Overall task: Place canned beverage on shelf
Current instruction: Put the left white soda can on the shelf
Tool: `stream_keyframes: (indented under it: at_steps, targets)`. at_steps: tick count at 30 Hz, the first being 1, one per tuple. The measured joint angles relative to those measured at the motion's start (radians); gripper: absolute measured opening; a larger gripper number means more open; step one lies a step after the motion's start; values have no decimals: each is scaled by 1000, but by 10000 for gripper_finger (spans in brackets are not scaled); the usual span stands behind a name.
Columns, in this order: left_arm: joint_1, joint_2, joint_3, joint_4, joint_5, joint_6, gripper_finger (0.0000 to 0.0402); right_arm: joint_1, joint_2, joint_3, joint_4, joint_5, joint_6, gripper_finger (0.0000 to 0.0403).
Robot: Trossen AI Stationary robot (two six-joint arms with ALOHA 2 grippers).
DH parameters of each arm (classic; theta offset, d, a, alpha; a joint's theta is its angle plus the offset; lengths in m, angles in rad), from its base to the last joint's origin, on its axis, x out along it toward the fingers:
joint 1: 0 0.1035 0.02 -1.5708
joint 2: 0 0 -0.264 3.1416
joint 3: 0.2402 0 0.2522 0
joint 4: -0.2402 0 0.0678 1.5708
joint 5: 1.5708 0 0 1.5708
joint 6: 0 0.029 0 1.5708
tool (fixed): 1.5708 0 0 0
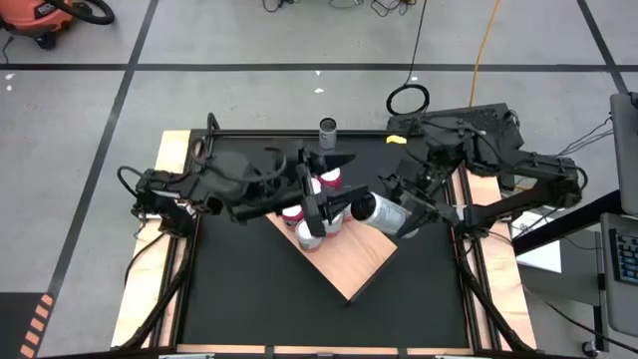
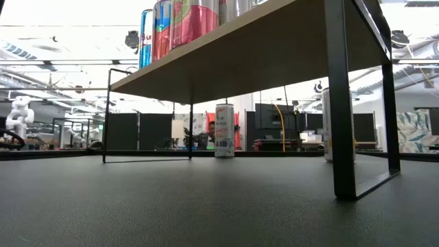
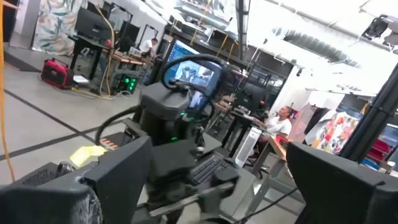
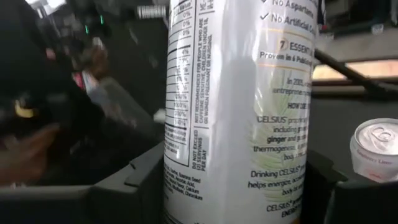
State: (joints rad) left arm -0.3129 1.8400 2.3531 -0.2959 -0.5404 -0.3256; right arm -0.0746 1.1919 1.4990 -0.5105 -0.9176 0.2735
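My right gripper (image 1: 391,211) is clamped on a white can (image 1: 376,211), tilted above the shelf (image 1: 351,267). My left gripper (image 1: 334,184) hangs released over the cans (image 1: 326,180) at the shelf's back corner.

Bright overhead glare, blurred wrist views, soft shadows

Orange shop vacuum (image 1: 40,20) sits on the grey floor, a yellow cable (image 1: 483,45) trailing nearby; a seated person (image 3: 281,122) in the background.
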Motion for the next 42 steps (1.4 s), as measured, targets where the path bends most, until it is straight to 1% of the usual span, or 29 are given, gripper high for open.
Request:
stream_keyframes:
  at_steps: [3,6,10,14,21,23,27,33,37,42]
  targets:
    - [-24,0,0,-2,-36,-5,377,-3,-59,-159,248,1,134,229]
    - [-39,4,0,-6,-111,-4,377,-3,-97,-276,438,16,220,228]
    - [-43,8,0,-90,-173,-36,377,-2,-114,-387,615,45,283,228]
    - [-43,24,0,-147,-175,-78,377,-3,-115,-445,731,61,316,228]
    - [-43,73,0,-168,-138,-140,377,-2,-114,-457,747,107,241,228]
    - [-42,85,0,-171,-135,-140,377,-2,-114,-457,740,106,232,230]
    - [-41,103,0,-173,-171,-140,377,-2,-114,-457,746,111,235,230]
    - [-32,114,0,-204,-173,-140,374,-2,-114,-457,746,113,233,229]
    - [-28,115,0,-206,-192,-141,348,-2,-114,-457,745,114,231,231]
    - [-28,115,0,-207,-195,-141,290,-3,-114,-457,745,115,231,231]
